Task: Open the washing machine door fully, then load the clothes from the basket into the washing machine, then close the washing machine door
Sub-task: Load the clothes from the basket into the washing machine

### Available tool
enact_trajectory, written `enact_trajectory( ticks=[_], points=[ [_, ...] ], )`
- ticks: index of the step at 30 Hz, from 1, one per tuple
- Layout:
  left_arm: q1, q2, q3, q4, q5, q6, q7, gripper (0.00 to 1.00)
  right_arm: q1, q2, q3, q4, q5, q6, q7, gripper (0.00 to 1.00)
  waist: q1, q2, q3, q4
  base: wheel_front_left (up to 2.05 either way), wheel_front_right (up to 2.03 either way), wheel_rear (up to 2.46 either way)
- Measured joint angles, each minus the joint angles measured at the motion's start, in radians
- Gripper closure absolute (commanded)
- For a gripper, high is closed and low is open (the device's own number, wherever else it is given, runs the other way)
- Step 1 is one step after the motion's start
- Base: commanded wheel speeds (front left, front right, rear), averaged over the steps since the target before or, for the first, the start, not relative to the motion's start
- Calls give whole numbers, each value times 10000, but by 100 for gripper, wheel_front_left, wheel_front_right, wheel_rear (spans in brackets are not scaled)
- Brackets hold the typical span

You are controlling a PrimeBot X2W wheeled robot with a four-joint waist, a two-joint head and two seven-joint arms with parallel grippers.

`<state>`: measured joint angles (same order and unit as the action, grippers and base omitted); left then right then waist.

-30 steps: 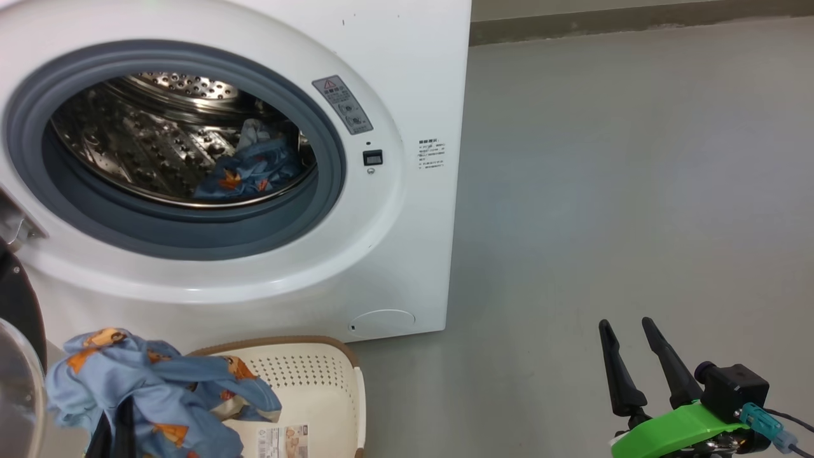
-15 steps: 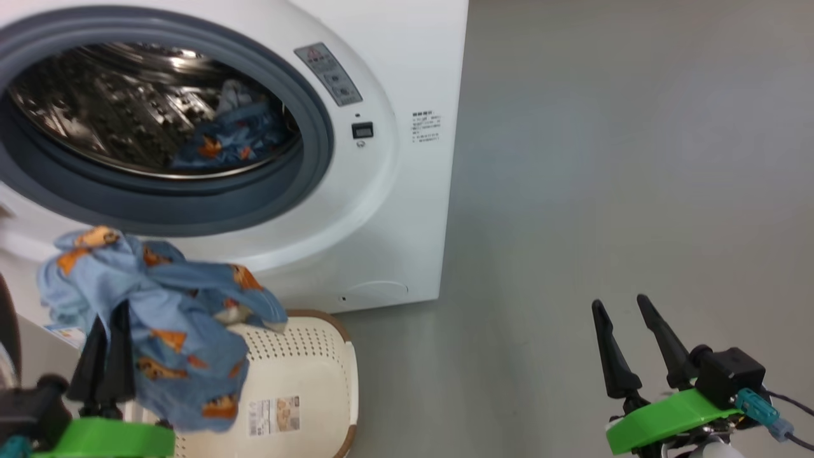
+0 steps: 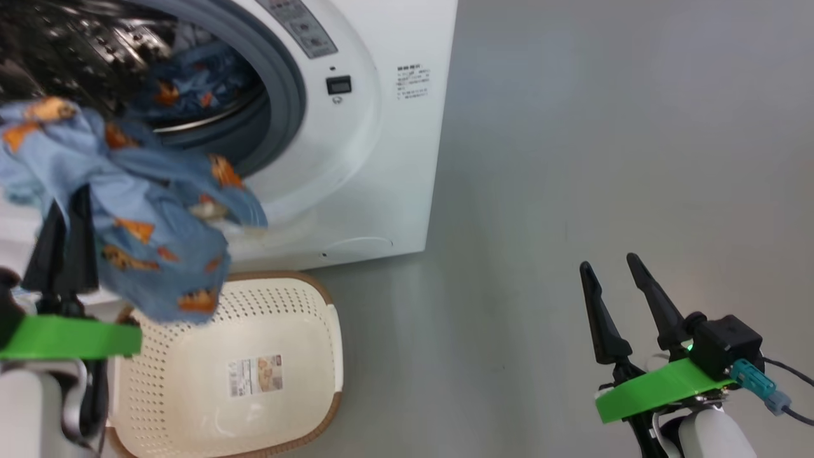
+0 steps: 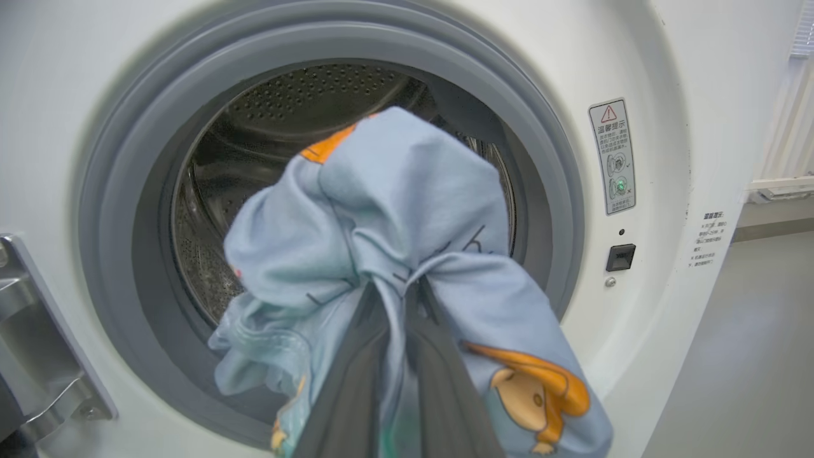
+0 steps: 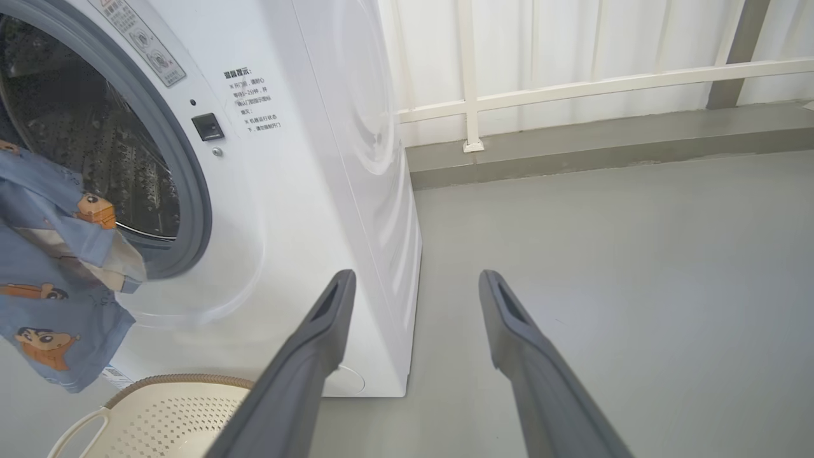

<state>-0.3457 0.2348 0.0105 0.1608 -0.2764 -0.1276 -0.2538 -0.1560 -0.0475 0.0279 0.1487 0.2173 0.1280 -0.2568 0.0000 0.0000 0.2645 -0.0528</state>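
Observation:
My left gripper (image 3: pixel 71 203) is shut on the clothes (image 3: pixel 146 210), a light blue bundle with orange bears that hangs above the basket (image 3: pixel 289 308) and in front of the washing machine (image 3: pixel 394 159). In the left wrist view the clothes (image 4: pixel 394 210) drape over my gripper (image 4: pixel 391 289), right before the open steel drum (image 4: pixel 254 159). A second blue garment (image 3: pixel 191 83) lies inside the drum. The basket holds nothing but a sticker. The washing machine door is out of view; its metal hinge (image 4: pixel 44 356) shows. My right gripper (image 3: pixel 607 262) stands open over the floor, holding nothing.
Bare grey floor (image 3: pixel 604 127) stretches to the right of the machine. A white railing and a low grey kerb (image 5: pixel 572 140) run behind it. A round flap (image 3: pixel 359 245) sits low on the machine's front. The grey rubber ring (image 4: pixel 547 191) frames the opening.
The head camera has swung, shifting the whole picture. My left gripper has lifted the clothes out of the basket and up toward the drum opening. The right gripper stays open.

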Motion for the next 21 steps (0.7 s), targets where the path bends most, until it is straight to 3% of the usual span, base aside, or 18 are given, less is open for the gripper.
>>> enact_trajectory(
  ticks=[21],
  points=[
    [-3989,1442,-646,2142,-512,0,-2,100,-549,-8,240,-685,-301,0,0,0,0,0,2208,-529,0,0,0]
  ],
)
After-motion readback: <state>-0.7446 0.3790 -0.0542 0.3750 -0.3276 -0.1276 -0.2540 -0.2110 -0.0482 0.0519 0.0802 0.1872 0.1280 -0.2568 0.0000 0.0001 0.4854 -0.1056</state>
